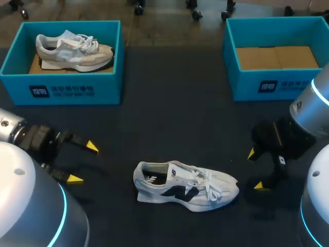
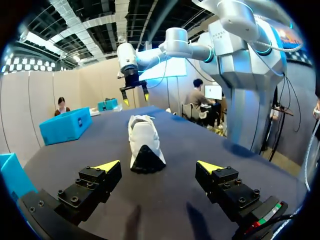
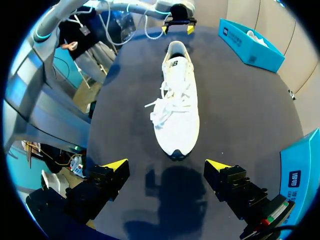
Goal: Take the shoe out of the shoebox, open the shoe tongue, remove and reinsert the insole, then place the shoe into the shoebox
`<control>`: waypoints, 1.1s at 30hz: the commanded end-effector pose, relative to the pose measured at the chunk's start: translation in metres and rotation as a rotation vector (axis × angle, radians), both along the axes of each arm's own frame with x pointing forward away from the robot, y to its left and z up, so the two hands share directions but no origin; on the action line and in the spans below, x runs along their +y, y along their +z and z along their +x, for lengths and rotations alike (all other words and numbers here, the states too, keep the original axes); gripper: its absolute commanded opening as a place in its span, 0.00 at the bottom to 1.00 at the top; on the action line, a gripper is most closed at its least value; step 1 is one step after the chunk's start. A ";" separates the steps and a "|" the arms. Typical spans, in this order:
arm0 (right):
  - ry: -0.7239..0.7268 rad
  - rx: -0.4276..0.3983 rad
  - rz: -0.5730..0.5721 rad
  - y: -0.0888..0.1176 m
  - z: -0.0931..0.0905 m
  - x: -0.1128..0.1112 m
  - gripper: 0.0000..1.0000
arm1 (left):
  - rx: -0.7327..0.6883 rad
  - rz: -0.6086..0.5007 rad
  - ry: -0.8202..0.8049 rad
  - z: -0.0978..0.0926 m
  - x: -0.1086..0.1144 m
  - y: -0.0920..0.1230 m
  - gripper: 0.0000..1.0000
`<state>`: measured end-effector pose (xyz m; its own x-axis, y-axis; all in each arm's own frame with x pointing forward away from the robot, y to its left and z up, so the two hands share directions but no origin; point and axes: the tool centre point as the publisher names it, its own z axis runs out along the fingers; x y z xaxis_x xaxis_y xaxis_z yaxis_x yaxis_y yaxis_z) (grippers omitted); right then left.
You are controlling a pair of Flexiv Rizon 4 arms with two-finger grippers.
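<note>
Standing free on its sole in the middle of the dark table (image 1: 169, 128), the white sneaker (image 1: 185, 188) with dark side panels is out of any box, its heel turned to the left gripper (image 1: 83, 162) and its toe to the right gripper (image 1: 256, 170). Both pincers are spread wide and hold nothing; each hangs near its end of the shoe without touching it.

The tongue looks unopened, so the trouble probably starts there. Nothing pins the shoe down, and a pull on the tongue or insole from one side alone would likely drag or tip it instead of opening it. One gripper ought to clamp the heel or toe first. The loose laces (image 1: 208, 186) sprawl over the instep, and a yellow tip could snag in a loop and lift the sneaker with it. A finger driven too deep into the collar may crumple the insole, so that it goes back in buckled.

At the far right the empty shoebox (image 1: 267, 86) shows bare cardboard; the far-left shoebox (image 1: 61, 91) holds a grey sneaker (image 1: 72, 50), and a return there would land on it.
</note>
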<state>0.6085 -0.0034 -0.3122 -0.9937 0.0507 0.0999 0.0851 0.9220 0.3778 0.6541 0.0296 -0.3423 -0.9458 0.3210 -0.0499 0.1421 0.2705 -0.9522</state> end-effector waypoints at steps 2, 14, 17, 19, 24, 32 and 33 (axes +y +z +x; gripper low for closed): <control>0.001 -0.001 0.000 -0.001 0.000 0.000 1.00 | 0.084 -0.003 0.057 -0.001 -0.008 -0.012 1.00; 0.001 -0.001 0.000 -0.001 0.000 0.000 1.00 | 0.125 -0.014 0.166 -0.012 -0.011 -0.020 1.00; 0.001 -0.001 0.000 -0.001 0.000 0.000 1.00 | 0.125 -0.014 0.166 -0.012 -0.011 -0.020 1.00; 0.001 -0.001 0.000 -0.001 0.000 0.000 1.00 | 0.125 -0.014 0.166 -0.012 -0.011 -0.020 1.00; 0.001 -0.001 0.000 -0.001 0.000 0.000 1.00 | 0.148 -0.008 0.204 -0.009 -0.015 -0.033 1.00; 0.001 -0.001 0.000 -0.001 0.000 0.000 1.00 | 0.177 -0.022 0.248 -0.017 -0.042 -0.046 1.00; 0.001 -0.001 0.000 -0.001 0.000 0.000 1.00 | 0.178 -0.031 0.238 -0.019 -0.046 -0.047 1.00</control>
